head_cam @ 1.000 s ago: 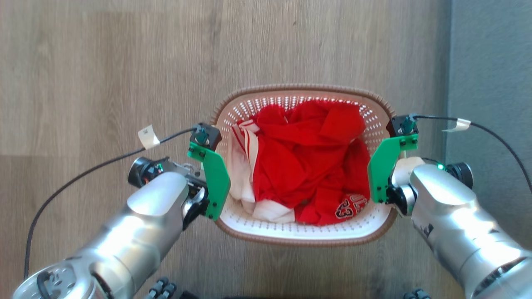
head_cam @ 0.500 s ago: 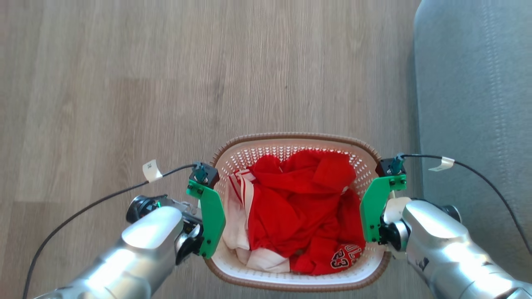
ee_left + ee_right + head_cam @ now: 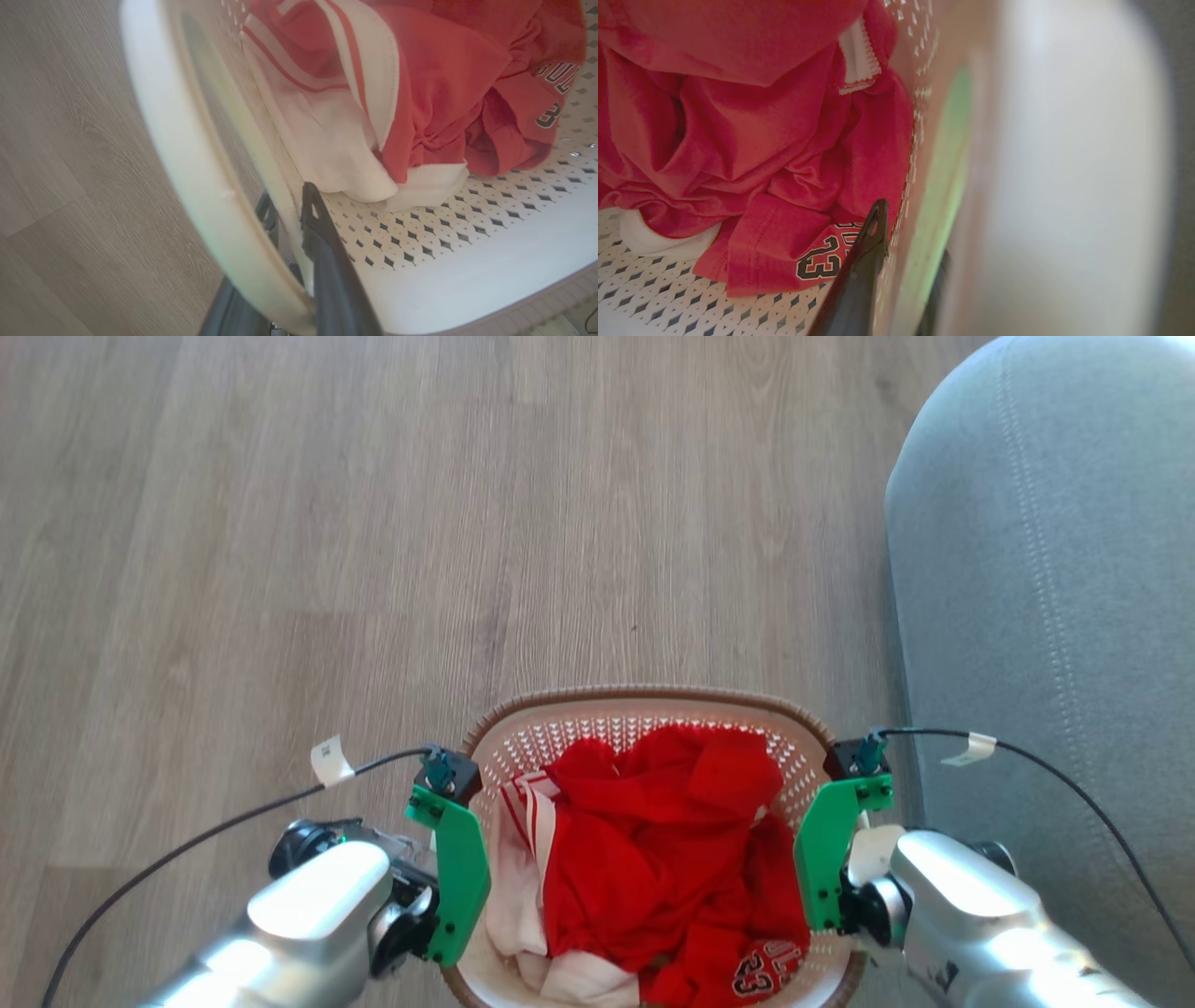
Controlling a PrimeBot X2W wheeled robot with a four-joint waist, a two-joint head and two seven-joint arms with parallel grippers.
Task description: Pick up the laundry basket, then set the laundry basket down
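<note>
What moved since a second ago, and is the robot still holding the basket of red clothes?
The head camera moved, so the whole picture shifted: the basket sits lower in it, and more of the grey sofa shows at the right. Nothing was grabbed or let go. The left end effector and right end effector still pinch the basket's side walls, and the red clothes lie as before.

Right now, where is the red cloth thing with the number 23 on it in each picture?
Head view: the red cloth with the number 23 is at the bottom edge, right of middle, inside the cream-white perforated plastic laundry basket.
Left wrist view: the red cloth is at the upper right, its print partly folded away.
Right wrist view: the red cloth is at the bottom middle, its 23 plain.
Shared landmark: the basket's holed white wall beside the print.
</note>
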